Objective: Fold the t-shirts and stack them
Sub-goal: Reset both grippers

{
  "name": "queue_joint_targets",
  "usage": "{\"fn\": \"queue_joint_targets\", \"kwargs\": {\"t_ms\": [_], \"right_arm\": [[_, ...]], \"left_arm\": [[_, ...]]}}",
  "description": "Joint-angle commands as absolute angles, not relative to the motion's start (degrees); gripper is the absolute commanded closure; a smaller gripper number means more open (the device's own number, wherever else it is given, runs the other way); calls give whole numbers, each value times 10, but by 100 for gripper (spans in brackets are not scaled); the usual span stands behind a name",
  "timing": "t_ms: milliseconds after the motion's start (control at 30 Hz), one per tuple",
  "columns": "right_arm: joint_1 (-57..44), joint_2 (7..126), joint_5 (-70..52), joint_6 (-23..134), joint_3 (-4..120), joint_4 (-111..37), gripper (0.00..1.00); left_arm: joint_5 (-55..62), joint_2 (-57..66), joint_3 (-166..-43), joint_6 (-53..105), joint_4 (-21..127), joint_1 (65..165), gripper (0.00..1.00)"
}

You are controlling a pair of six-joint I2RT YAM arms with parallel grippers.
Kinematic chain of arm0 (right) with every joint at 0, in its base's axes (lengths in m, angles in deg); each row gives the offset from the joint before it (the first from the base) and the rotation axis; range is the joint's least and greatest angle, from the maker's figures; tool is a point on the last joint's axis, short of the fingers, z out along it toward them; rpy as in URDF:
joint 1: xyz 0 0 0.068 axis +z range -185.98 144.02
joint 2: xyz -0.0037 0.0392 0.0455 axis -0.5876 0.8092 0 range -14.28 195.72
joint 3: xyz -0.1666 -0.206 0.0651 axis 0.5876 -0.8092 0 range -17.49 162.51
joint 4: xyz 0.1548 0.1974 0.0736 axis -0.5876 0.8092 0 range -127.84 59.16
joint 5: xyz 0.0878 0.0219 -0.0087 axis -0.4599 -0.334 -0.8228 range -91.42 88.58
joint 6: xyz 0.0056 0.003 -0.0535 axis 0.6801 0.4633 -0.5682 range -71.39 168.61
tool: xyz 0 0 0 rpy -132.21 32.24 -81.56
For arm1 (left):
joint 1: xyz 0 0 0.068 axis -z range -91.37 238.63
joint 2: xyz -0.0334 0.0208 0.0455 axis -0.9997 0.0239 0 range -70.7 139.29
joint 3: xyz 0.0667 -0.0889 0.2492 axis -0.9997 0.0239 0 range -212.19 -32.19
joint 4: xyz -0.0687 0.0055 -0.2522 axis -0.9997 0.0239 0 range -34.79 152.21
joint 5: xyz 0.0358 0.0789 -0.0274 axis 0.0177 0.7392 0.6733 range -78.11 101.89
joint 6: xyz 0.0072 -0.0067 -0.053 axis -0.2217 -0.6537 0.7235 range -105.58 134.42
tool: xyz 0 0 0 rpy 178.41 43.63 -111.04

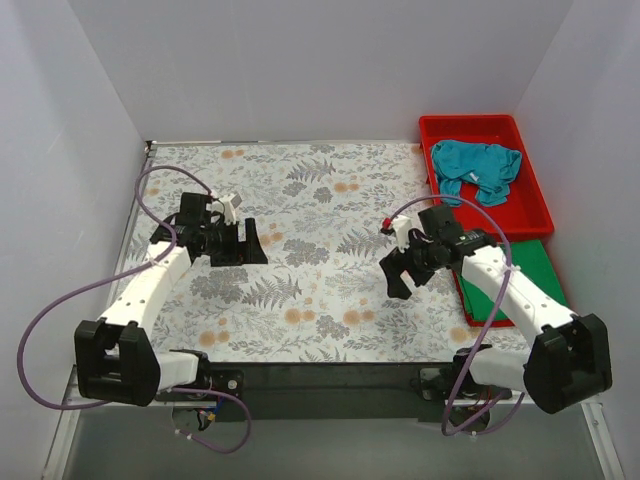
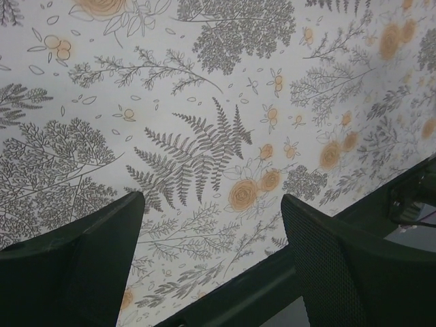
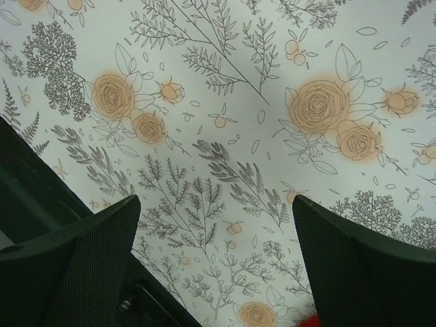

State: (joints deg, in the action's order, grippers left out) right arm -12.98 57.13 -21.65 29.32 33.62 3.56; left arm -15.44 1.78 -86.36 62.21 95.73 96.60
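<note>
Top external view has my left gripper [image 1: 236, 246] and right gripper [image 1: 408, 268] hanging over the floral tablecloth [image 1: 320, 190], jaws spread wide with nothing between them, as both wrist views confirm. Off the cloth's right edge, partly under my right arm, the green t-shirt [image 1: 545, 262] lies as a flat rectangle, apparently folded, and beyond it the teal t-shirt [image 1: 477, 168] sits crumpled in the red tub [image 1: 470, 122] at the far right. I judge the step in hand is fetching the teal one: my right arm must reach into the tub, pinch fabric and draw it onto the cloth.
</note>
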Motion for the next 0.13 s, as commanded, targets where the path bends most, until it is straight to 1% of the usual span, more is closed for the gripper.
{"fn": "queue_joint_targets", "kwargs": {"t_ms": [0,100], "right_arm": [[-130,532,-206,314,328,-24,2],[-131,525,-195,316,334,-20,1]], "left_arm": [[-130,-21,-857,610,970,965,19],[-128,-38,-863,612,968,965,19]]}}
